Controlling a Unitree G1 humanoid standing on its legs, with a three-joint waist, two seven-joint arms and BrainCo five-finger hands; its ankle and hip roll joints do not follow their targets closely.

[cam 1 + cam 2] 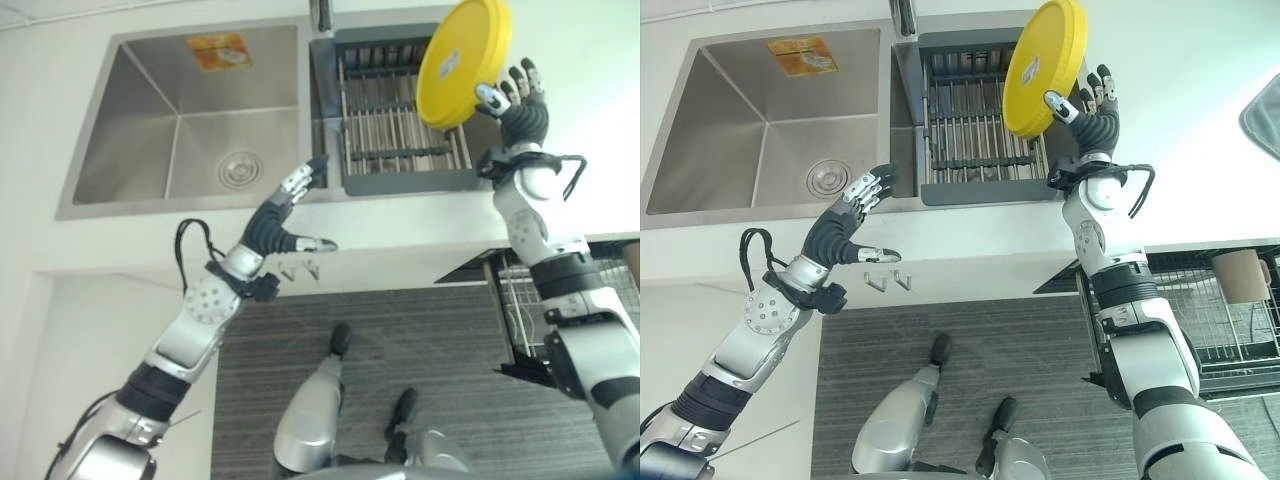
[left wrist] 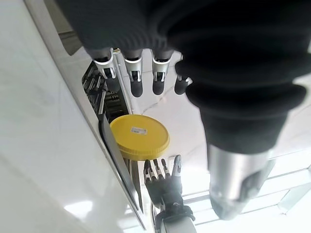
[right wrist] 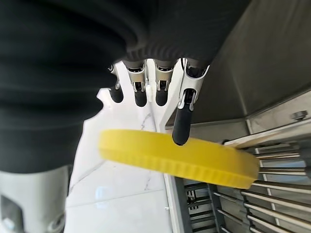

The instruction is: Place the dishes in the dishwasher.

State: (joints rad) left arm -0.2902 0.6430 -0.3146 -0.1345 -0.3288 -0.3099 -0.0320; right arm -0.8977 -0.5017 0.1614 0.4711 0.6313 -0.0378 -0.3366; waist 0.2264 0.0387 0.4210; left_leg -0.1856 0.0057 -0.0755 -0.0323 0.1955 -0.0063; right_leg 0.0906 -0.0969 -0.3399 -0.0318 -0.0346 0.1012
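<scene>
- The right hand [image 1: 512, 100] is sitting in the upper right of the left eye view, fingers nearly straight, with the thumb and one finger open at the edge of a yellow plate [image 1: 462, 62]
- The plate is standing tilted on its edge at the top right of the frame, partly over the right end of the dark drying rack [image 1: 400, 135] and partly over the white counter [image 1: 400, 225]
- The rack is filling the small right-hand basin, just beside the large steel sink [image 1: 190, 110] in the upper left
- The left hand [image 1: 845, 232] is hovering at the middle left over the counter's front edge, fingers spread apart and holding nothing
- A wire dishwasher basket [image 1: 1225, 320] is showing at the right edge, with a beige cup [image 1: 1240, 275] in it
</scene>
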